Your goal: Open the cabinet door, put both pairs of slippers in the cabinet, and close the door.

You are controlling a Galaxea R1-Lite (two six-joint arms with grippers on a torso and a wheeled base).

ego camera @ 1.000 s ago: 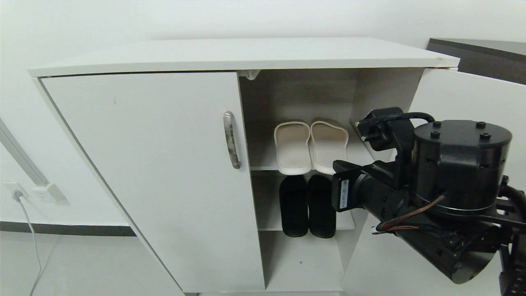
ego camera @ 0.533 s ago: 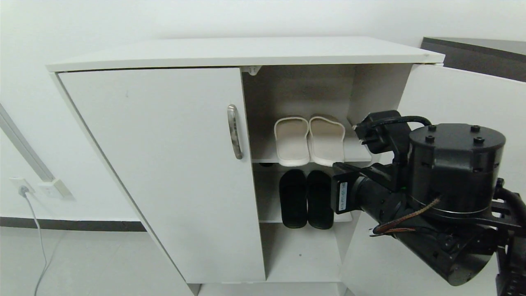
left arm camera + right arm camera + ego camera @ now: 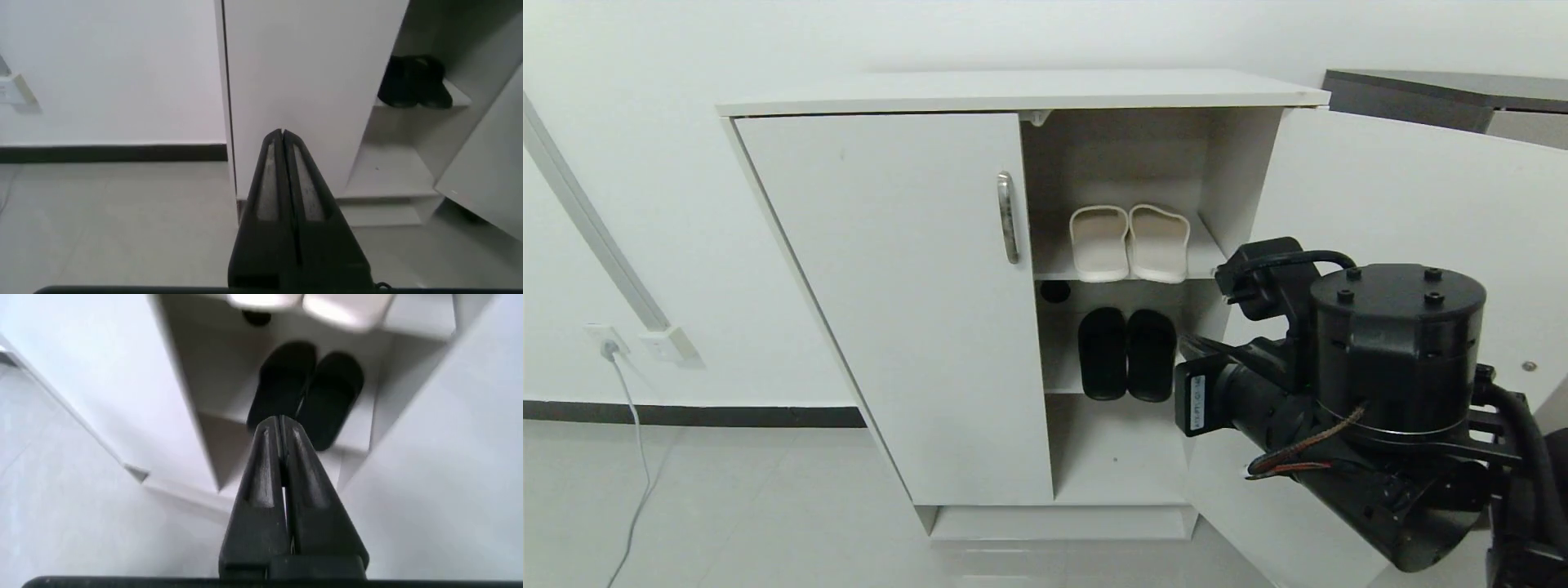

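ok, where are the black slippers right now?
Head view: the black slippers sit side by side on the lower shelf in the cabinet's open right half, directly under the white slippers.

White wall socket [image 3: 602,337] (grey cable [image 3: 638,441] plugged in), dark baseboard [image 3: 686,415], pale tiled floor [image 3: 735,523]
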